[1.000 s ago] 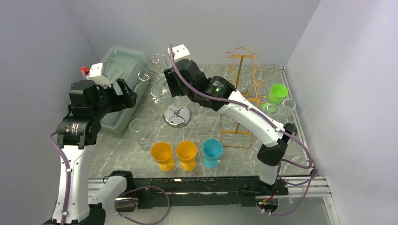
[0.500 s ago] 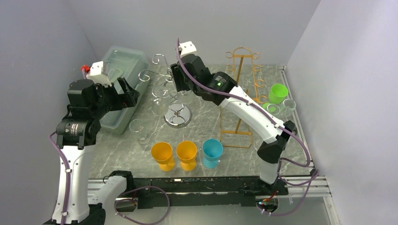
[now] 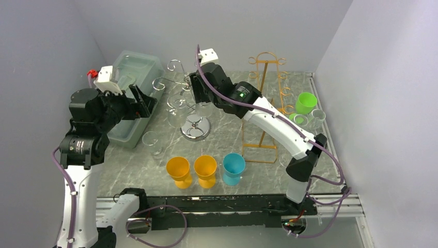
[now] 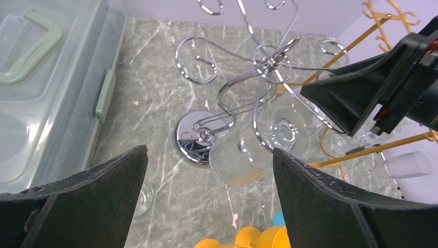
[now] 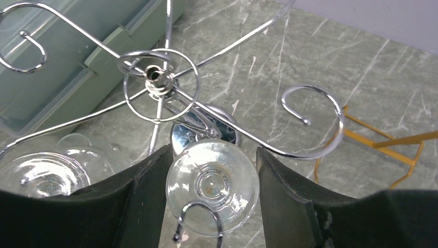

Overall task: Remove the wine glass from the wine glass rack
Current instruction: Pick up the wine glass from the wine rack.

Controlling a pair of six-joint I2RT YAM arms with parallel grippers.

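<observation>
Right hand (image 5: 213, 154) clamped on the foot of the wine glass (image 5: 212, 188), glass hung upside down on the rack (image 5: 155, 72) toward the desk's far edge, left hand (image 3: 143, 102) spread wide, left of the rack.

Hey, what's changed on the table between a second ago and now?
The right hand, closed on the foot of the wine glass hanging on the chrome rack, moved a little toward the back wall and to the right. Nothing was visibly grasped or let go. The left hand stayed open beside the rack, shifting only slightly, and the coloured cups did not move.
</observation>
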